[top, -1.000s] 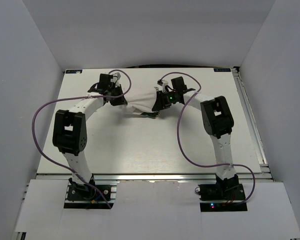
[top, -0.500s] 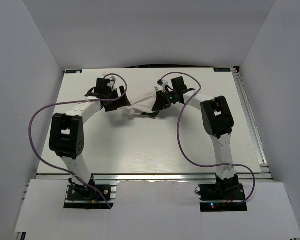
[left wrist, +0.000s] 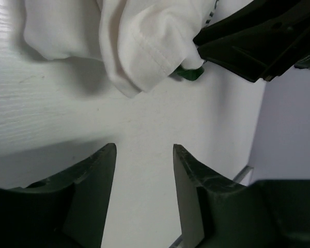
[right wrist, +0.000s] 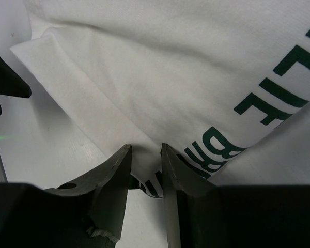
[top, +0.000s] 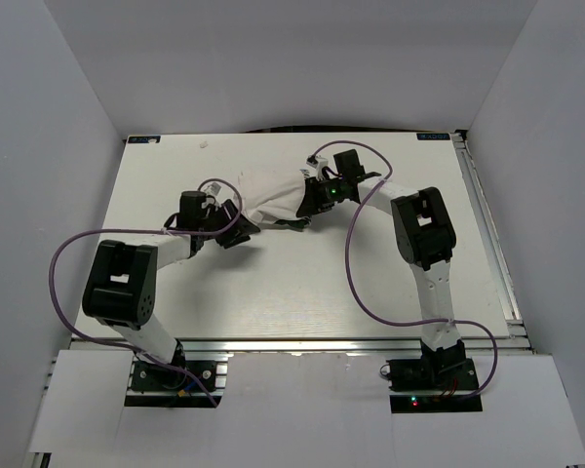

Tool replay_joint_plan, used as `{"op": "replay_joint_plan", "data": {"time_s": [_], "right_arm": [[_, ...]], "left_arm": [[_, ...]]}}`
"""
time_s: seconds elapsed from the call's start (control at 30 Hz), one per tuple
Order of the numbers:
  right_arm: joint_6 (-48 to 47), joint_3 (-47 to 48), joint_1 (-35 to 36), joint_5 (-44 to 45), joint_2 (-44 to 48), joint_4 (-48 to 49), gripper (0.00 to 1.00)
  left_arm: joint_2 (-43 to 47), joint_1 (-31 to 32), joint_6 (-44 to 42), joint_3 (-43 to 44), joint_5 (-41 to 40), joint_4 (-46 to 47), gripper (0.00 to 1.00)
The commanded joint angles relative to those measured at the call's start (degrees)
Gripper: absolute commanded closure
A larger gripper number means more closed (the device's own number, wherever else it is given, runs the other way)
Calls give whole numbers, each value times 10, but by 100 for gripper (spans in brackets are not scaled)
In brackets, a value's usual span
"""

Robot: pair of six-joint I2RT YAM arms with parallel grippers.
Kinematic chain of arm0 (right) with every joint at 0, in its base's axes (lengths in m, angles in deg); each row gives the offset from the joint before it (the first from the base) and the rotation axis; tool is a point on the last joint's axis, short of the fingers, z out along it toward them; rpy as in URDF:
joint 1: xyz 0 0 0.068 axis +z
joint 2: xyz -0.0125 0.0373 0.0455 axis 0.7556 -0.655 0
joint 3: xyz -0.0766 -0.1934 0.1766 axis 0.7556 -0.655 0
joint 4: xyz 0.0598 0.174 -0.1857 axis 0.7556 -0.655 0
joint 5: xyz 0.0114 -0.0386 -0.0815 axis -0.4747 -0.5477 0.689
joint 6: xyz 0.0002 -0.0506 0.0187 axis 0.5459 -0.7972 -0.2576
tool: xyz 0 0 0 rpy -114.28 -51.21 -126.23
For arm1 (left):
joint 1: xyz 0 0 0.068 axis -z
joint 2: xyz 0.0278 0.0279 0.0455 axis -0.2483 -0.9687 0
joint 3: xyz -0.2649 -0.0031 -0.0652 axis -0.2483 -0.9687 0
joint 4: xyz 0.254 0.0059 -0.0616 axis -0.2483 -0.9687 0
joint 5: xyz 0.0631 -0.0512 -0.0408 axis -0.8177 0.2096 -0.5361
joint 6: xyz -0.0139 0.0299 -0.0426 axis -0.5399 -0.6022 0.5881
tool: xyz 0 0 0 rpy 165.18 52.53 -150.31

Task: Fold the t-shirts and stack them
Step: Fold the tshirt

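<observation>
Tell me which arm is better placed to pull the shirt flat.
Right, probably. The right pincer is on the t-shirt, fingers closed on a fold by the green print. The left pincer is open and empty, short of the cloth; it would have to reach in first.

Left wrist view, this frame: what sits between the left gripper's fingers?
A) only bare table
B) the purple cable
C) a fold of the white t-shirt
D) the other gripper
A: the left gripper is open over the bare table, and the t-shirt lies beyond its fingertips.
</observation>
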State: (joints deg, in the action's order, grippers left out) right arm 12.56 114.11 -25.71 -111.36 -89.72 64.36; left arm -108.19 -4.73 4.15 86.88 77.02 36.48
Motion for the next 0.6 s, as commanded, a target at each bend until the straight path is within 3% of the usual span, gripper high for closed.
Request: {"op": "replay_joint_plan", "data": {"time_s": [0.0,0.23,0.57], "right_arm": [[-8,10,0,11,-6,-30,63],[-8,14,0,9,-8,-31,63],[-6,13,0,7,-8,-30,63]], "left_arm": [[3,8,100,-38,12,161,45],[0,10,260,-134,-38,349,55],[-22,10,310,-135,-130,394,45]]}}
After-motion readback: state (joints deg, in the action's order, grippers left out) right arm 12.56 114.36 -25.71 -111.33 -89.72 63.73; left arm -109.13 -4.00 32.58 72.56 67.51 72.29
